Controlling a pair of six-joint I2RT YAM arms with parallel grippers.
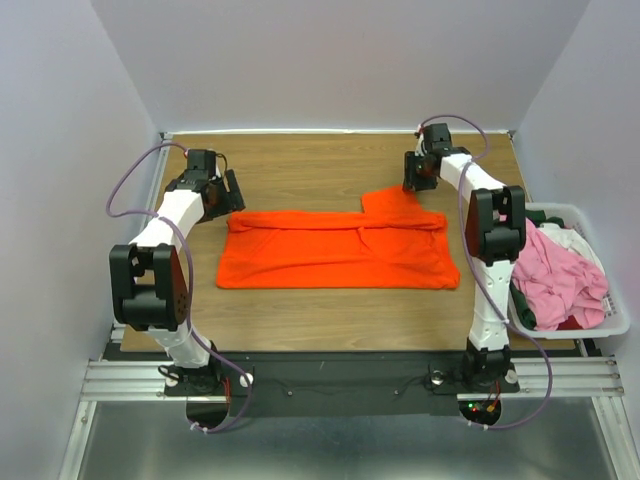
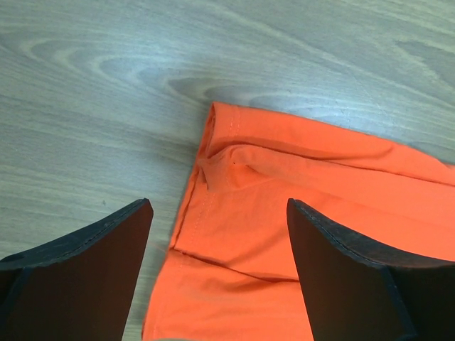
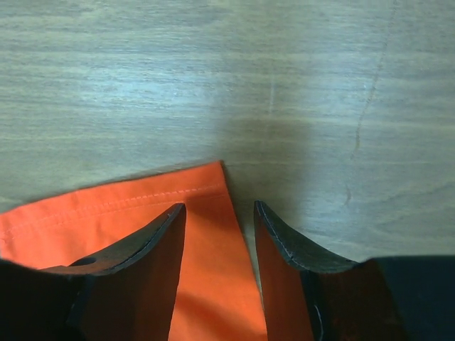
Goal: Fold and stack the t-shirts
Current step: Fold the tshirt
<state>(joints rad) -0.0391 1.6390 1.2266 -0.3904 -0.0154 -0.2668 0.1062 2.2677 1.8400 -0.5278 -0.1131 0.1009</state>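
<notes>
Top external view: orange t-shirt (image 1: 338, 250) lies flat on the bench (image 1: 300, 160), long axis left to right, one sleeve (image 1: 392, 205) pointing at the far edge. Both empty: left claw (image 1: 230, 196) wide, right claw (image 1: 414, 182) half-open.

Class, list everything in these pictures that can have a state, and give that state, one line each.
orange t-shirt, partly folded, flat on the table, one sleeve sticking out.
left end effector, open, above the shirt's corner, holding nothing.
right end effector, open, over the sleeve corner.
pink t-shirt, unfolded, crumpled in the white bin.
</notes>
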